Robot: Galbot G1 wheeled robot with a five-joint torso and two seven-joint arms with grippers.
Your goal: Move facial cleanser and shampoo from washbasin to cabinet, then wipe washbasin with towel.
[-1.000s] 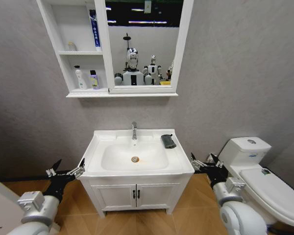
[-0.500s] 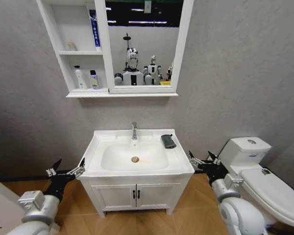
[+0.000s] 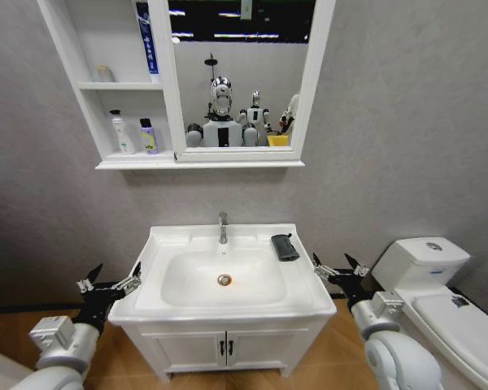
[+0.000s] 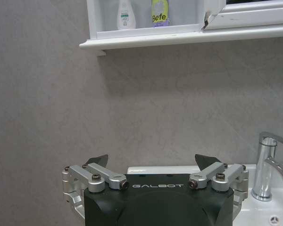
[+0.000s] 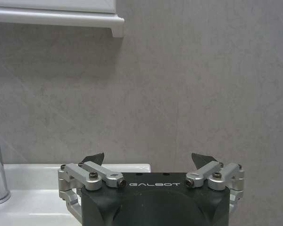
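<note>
The white washbasin [image 3: 307, 291] holds a chrome faucet [image 3: 223, 227] and a dark folded towel [image 3: 285, 247] at its back right corner. Above it hangs the white cabinet [image 3: 167, 163] with a mirror. On its lowest shelf stand a white bottle [image 3: 120, 133] and a purple bottle [image 3: 149, 136] with a yellow label; I cannot tell which is the facial cleanser and which the shampoo. My left gripper [image 3: 114, 275] is open, low beside the basin's left edge. My right gripper [image 3: 332, 262] is open at the basin's right edge, below the towel's level. Both are empty.
A white toilet [image 3: 427, 262] stands close on the right, just past my right arm. A blue tube [image 3: 145, 36] and a small jar [image 3: 104, 73] occupy the upper shelves. A low two-door vanity [image 3: 224, 349] sits under the basin. Grey wall behind.
The whole head view has shifted: the camera has moved closer, so basin and cabinet look larger. The right gripper has stayed in about the same place in the view. Both grippers stay open.
</note>
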